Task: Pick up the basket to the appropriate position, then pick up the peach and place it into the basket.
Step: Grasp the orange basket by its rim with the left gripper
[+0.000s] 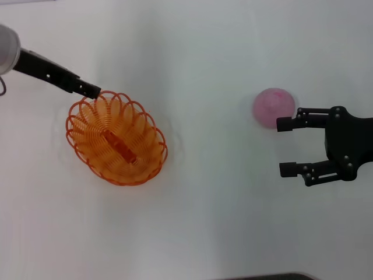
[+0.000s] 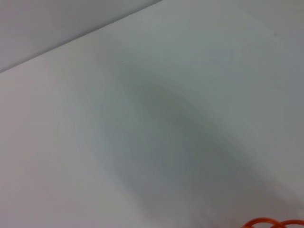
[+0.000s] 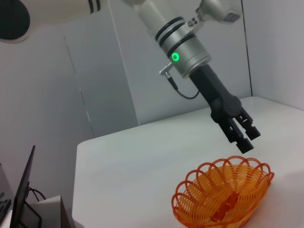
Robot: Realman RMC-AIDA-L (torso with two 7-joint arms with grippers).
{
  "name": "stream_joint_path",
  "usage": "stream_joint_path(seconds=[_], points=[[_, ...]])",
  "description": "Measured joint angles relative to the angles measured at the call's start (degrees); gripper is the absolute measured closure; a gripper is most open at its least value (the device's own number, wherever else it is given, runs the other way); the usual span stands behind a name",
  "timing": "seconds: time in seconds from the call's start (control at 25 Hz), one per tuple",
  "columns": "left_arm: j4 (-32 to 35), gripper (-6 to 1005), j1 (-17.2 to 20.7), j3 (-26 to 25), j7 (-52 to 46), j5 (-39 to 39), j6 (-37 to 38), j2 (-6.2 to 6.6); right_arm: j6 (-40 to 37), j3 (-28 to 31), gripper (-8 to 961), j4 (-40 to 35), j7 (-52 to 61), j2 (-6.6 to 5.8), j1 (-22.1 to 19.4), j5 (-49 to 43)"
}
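Readable text: none in any view.
Basket (image 1: 116, 139): plain orange wire coils and a flat orange base strip; no label, brand or number.
Peach (image 1: 273, 107): pale pink skin with darker blotches only; no sticker or lettering.
Left end effector (image 3: 243, 137): black, unmarked; on the silver wrist cuff above it sits a small green light ring (image 3: 175, 57), a lit sign without characters.
Right end effector (image 1: 287, 147): black, near the peach; no print legible.
Counter (image 1: 210, 221): bare white around the basket, carrying no writing.

Orange wire basket (image 1: 116, 140) upright, apparently empty, pink peach (image 1: 273, 106) well apart
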Motion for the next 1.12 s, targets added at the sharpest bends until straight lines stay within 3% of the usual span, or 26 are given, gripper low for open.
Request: stream_joint_path(seconds=[0.16, 0.28, 1.12], points=[[-2.7, 155, -3.9, 1.2, -2.0, 5.8, 1.3, 0.01, 0.0, 0.0, 69, 0.0, -0.1, 0.15, 0.0, 0.0], [-3.7, 155, -4.8, 1.3, -2.1, 7.2, 1.8, 0.00, 0.0, 0.0, 69, 0.0, -0.1, 0.16, 0.1, 0.0], [-10.4, 156, -4.5, 2.6, -1.7, 8.2, -3.1, -0.28, 0.0, -0.2, 68, 0.0, -0.7, 0.94, 1.3, 0.1]])
